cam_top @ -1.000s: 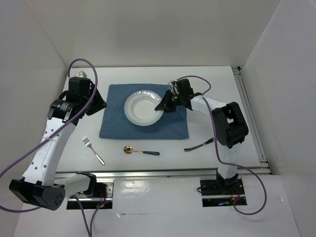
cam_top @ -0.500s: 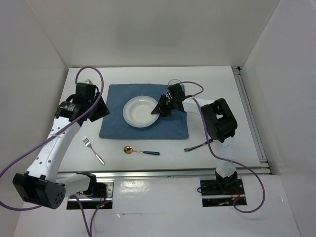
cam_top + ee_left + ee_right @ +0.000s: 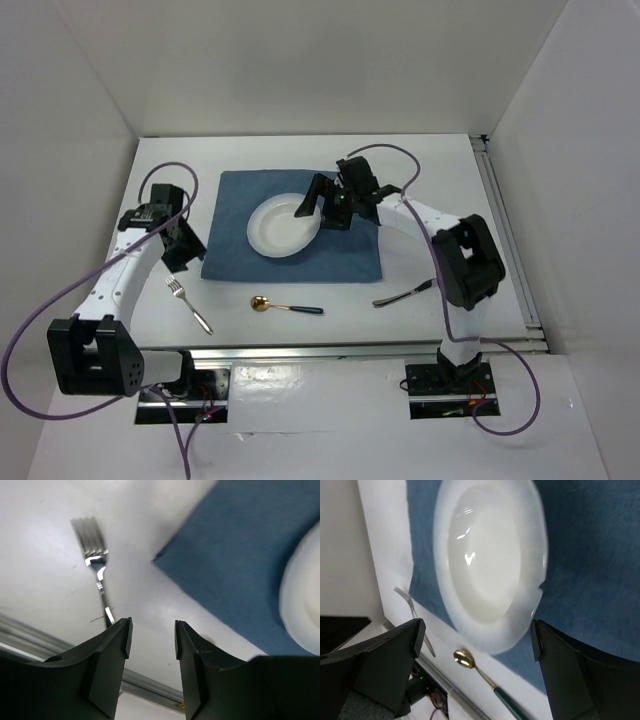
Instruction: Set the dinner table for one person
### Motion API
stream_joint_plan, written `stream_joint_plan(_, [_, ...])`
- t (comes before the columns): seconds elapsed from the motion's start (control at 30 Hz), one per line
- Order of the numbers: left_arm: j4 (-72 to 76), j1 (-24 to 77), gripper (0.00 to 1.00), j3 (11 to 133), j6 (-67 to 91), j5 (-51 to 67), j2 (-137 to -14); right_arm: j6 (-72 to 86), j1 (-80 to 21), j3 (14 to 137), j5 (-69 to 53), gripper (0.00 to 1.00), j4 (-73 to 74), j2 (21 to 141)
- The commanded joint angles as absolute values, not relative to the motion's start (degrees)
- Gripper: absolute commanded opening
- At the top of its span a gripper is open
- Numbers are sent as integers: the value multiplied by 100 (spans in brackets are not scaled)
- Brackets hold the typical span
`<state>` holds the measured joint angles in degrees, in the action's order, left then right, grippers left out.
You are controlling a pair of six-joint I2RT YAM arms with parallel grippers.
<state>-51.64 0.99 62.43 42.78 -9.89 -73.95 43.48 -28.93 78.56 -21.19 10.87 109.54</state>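
The right pincer [image 3: 475,630] stands spread wide, gripping nothing, over a round white plate [image 3: 282,225] with a bare bowl, which lies on a blue rectangular cloth mat [image 3: 240,210]. The left pincer [image 3: 151,632] is partly open and holds nothing, near the mat's corner and a silver metal fork [image 3: 95,555]. All lie on the large white rectangular table [image 3: 440,170], which stretches between white walls

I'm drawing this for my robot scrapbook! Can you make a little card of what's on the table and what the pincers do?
plate: on the blue mat
fork: on the table, left of the mat
spoon: on the table, near side of the mat
knife: on the table, near right of the mat
left pincer: open, empty, beside the fork
right pincer: wide open over the plate, empty
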Motion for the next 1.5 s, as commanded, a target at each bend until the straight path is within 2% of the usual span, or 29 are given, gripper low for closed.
stream_joint_plan(0.0, [-5415,-333,56,5714,4605,-1187,-6970,4096,-3103,7490,-1618,100,1415,9890])
stream_joint_plan(0.1, [-5553,-554,59,5589,4833,-1168,-6970,4096,-3164,6962,-1276,96,1467,9160])
stream_joint_plan(0.13, [-5703,-658,67,5677,5078,-1265,-7031,3965,-3164,6891,-1214,95,1529,9028])
stream_joint_plan(0.17, [-5782,-737,70,5678,5080,-1170,-7031,3894,-3164,6830,-1161,92,1625,8791])
stream_joint_plan(0.2, [-5670,-834,83,5626,5080,-1030,-7031,3841,-3103,6829,-1082,92,1704,8693])
stream_joint_plan(0.23, [-5591,-1018,85,5503,4993,-785,-7031,3745,-3103,6768,-1081,91,1818,8510])
stream_joint_plan(0.3, [-5371,-1177,85,5336,4931,-642,-7084,3691,-2963,6768,-1029,91,1898,8350])
stream_joint_plan(0.6, [-4641,-1389,72,4351,4913,87,-7497,3533,-2689,6425,-1204,91,1951,7884])
stream_joint_plan(0.9, [-4176,-1389,68,4140,5326,-316,-7918,3480,-2566,6425,-1257,91,2056,7778])
stream_joint_plan(1.07, [-3841,-1389,58,4087,5326,-378,-8244,3480,-2514,6372,-1257,90,2118,7655])
stream_joint_plan(1.17, [-3841,-1450,46,4034,5449,-326,-8428,3480,-2514,6372,-1204,90,2180,7655])
stream_joint_plan(1.2, [-3841,-1511,40,3973,5449,-273,-8429,3428,-2514,6372,-1204,90,2249,7655])
stream_joint_plan(1.23, [-3841,-1573,25,3973,5510,-272,-8429,3428,-2514,6442,-1204,90,2250,7655])
stream_joint_plan(1.33, [-4191,-1644,3,4323,5511,-491,-8026,3367,-2514,6495,-1204,89,2390,7655])
stream_joint_plan(1.37, [-4297,-1644,0,4463,5511,-579,-7694,3366,-2514,6495,-1152,89,2391,7655])
stream_joint_plan(1.47, [-4316,-1408,0,5166,4488,-633,-7217,3252,-2514,6495,-1151,89,2504,7533])
